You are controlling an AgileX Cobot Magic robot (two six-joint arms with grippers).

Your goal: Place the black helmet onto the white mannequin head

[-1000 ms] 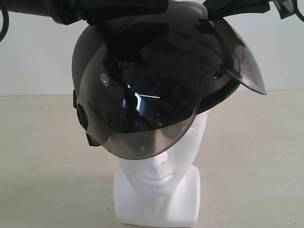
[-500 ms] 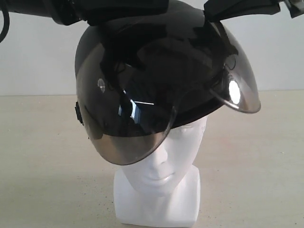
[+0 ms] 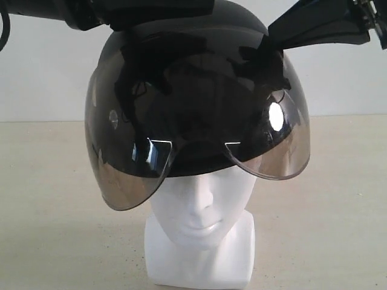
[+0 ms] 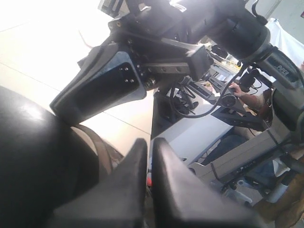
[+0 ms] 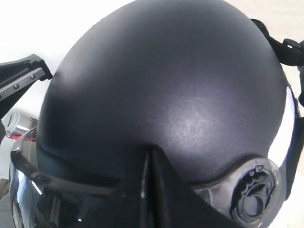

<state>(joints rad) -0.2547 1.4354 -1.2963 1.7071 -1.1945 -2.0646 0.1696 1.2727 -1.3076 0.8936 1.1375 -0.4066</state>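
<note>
so, from biggest to smallest:

- the pale table (image 3: 54,211) runs across the exterior view, with a plain light wall behind it.
- the black helmet (image 3: 181,60) sits on top of the white mannequin head, facing the camera and roughly level. it covers the crown and brow, and it is wider than the head on both sides.
- the white mannequin head (image 3: 202,205) stands upright on its squared base on the table. its nose, mouth, chin and neck show below the helmet's front edge.
- the smoky visor (image 3: 127,175) hangs lower than the shell in two tinted lobes, one on each side of the face.
- the right gripper (image 5: 151,151) has its fingers together, tips against the helmet's shell just above the lower trim (whether they pinch any of it i cannot tell).
- the left gripper (image 4: 149,141) has its fingers together too, right beside the helmet's dome, with nothing seen between them.
- a ribbed side pivot (image 5: 254,192) shows on the helmet's rim.
</note>
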